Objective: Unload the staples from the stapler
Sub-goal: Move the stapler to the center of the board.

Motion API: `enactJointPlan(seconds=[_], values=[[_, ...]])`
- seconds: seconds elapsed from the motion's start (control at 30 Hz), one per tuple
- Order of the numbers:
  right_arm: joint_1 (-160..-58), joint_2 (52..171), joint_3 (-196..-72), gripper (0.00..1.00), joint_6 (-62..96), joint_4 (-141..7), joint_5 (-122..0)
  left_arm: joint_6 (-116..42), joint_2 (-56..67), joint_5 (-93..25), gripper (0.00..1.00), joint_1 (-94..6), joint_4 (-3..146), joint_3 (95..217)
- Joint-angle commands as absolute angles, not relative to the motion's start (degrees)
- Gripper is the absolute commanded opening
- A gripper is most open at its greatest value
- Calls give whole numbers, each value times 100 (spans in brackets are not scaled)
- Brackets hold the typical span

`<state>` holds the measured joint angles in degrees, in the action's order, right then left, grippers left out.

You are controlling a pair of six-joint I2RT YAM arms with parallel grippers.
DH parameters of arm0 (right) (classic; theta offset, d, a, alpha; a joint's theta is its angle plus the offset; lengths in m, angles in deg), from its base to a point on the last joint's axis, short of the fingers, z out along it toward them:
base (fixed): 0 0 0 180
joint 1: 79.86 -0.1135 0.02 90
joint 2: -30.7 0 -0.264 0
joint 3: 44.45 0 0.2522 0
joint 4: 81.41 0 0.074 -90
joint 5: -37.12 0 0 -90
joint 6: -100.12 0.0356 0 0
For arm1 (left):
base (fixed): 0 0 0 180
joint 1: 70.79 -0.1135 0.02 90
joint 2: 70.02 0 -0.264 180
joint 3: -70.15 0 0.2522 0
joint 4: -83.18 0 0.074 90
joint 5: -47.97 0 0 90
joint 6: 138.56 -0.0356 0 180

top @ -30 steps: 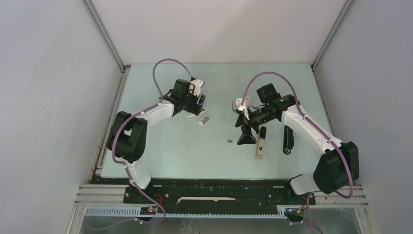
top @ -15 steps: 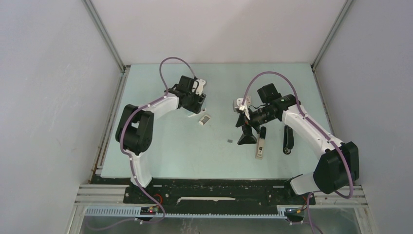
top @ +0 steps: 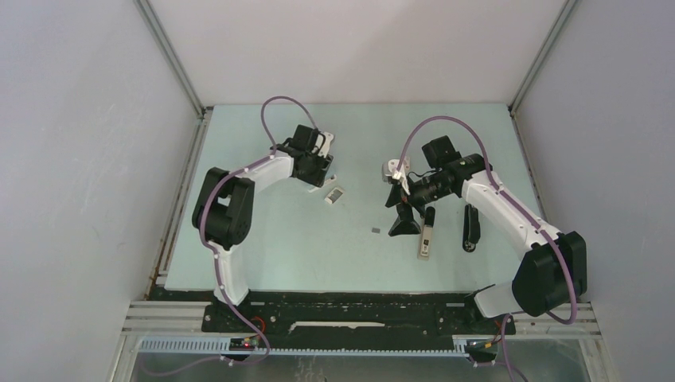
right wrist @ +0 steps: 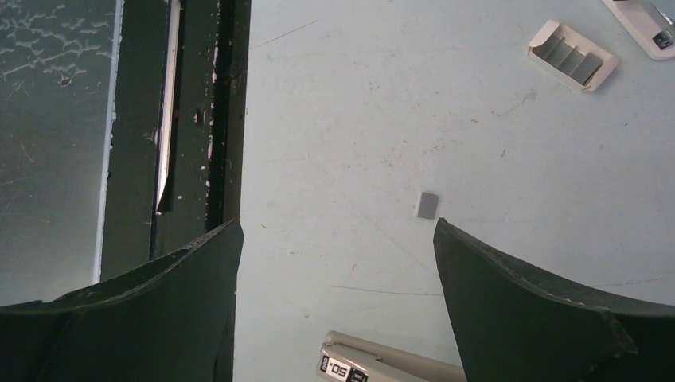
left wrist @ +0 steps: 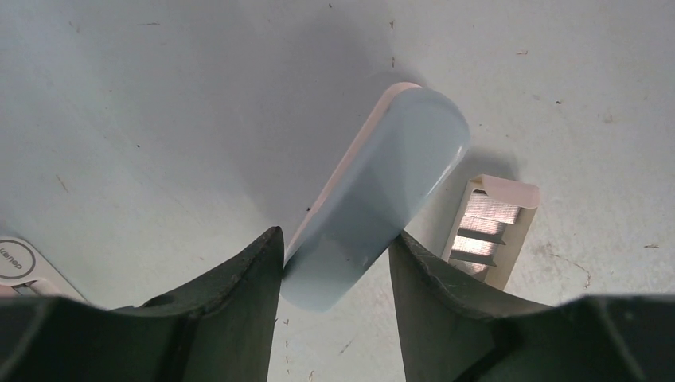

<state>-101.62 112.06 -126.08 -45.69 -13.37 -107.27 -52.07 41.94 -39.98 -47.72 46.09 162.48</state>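
Observation:
A small stapler (left wrist: 382,199), pale blue on top with a pink side, lies slanted on the table. My left gripper (left wrist: 336,239) is closing on its near end, a finger on each side. It sits just left of the table's middle (top: 322,169) in the top view. Beside the stapler is an open white box (left wrist: 489,231) holding silvery staples. One loose strip of staples (right wrist: 428,204) lies apart on the table (top: 376,231). My right gripper (right wrist: 338,227) hangs open and empty above the table, over the tip of a grey stapler (right wrist: 382,366).
The grey stapler (top: 426,240) lies under my right gripper (top: 414,216), with a black elongated object (top: 471,227) to its right. A white labelled object (left wrist: 20,267) lies left of my left fingers. The staple box (top: 336,194) is mid-table. Dark rails (right wrist: 191,119) mark the table's near edge.
My left gripper has narrowed onto the small stapler, and the left arm's elbow has swung in toward the table. The right arm has not moved.

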Motion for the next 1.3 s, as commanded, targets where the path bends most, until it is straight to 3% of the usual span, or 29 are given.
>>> enactJointPlan(seconds=[0.0, 0.33, 0.6, 1.27], values=[[-10101, 11077, -12611, 100, -4691, -1280, -10903, -5086, 4256, -4045, 55, -4810, 4547, 16552], [-10039, 11060, -12614, 100, -4718, -1251, -10957, -4962, 4281, -4070, 43, -4807, 4695, 16324], [-10029, 11068, -12612, 100, -4713, -1238, -10966, -4959, 3937, -4068, 1, -4809, 5059, 15945], [-9993, 11061, -12614, 100, -4736, -1214, -11006, -4572, 2322, -4465, 0, -4807, 6070, 14282]])
